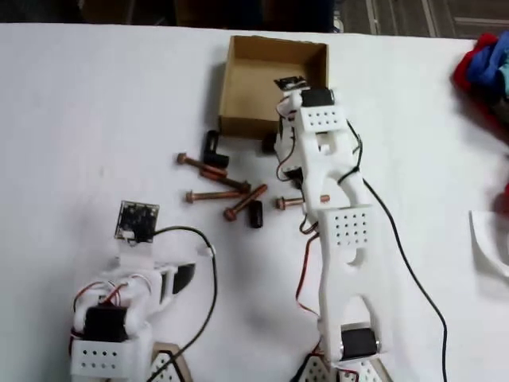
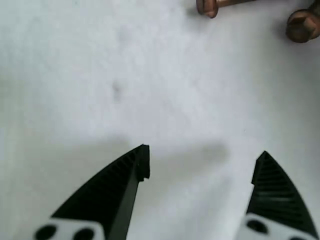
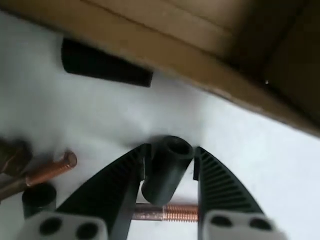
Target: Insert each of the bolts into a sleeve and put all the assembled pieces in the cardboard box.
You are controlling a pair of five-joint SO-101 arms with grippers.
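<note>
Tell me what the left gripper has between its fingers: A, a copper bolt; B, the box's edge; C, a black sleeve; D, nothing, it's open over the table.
D: the left gripper stands open with only the bare white table between its fingers, and the bolts lie beyond its tips.

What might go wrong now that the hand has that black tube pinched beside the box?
The sleeve sits tilted in the right hand, held only at the tips, so it may twist or slip out. The box is close; a swing might shove it. The bolt by the hand may get rolled away.
</note>
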